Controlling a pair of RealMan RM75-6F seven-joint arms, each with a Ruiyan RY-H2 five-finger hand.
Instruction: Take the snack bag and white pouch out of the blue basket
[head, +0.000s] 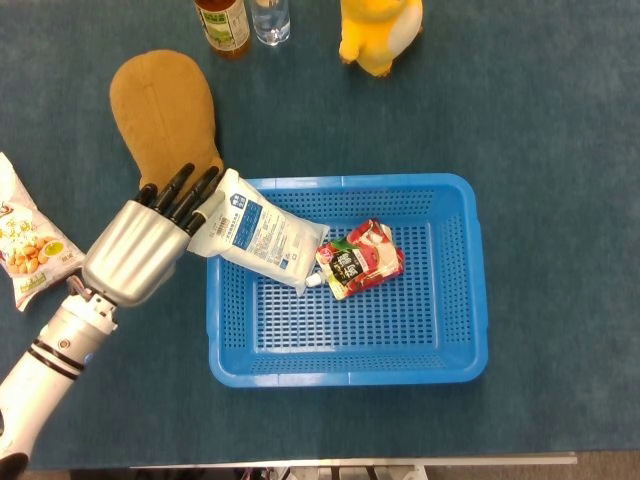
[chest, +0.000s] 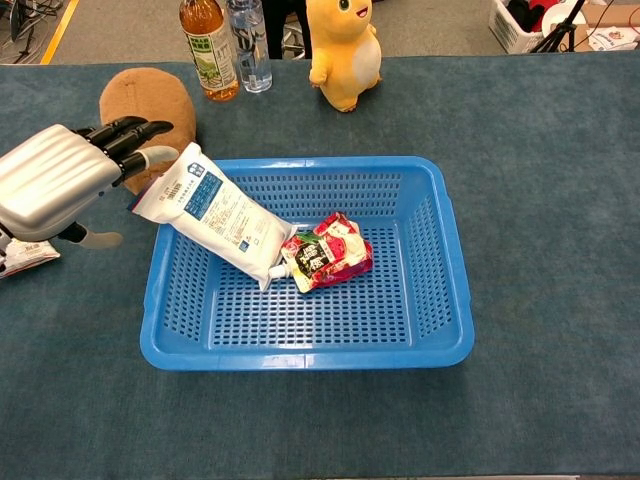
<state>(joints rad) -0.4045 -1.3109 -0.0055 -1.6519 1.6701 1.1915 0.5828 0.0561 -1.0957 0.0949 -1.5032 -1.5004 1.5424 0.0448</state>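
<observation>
Left hand (head: 135, 245) spread, holding nothing, fingertips (chest: 150, 128) just beside the white pouch (head: 255, 232) propped over the blue basket (chest: 440, 260) rim. Best pinched at that raised corner, lifted clear. Red snack bag (head: 362, 258) lying inside, touching the pouch's lower end.

**Even, bright light; both views reading sharp**

Soft overhead light is falling evenly across both views, leaving only faint shadows. Pale sheen is showing on the left hand (head: 135, 252), behind its dark fingers (head: 180, 190). Just ahead of the fingertips, the white pouch (chest: 213, 213) is reading bright, its print staying legible. Nothing is blurring; edges are holding straight.
</observation>
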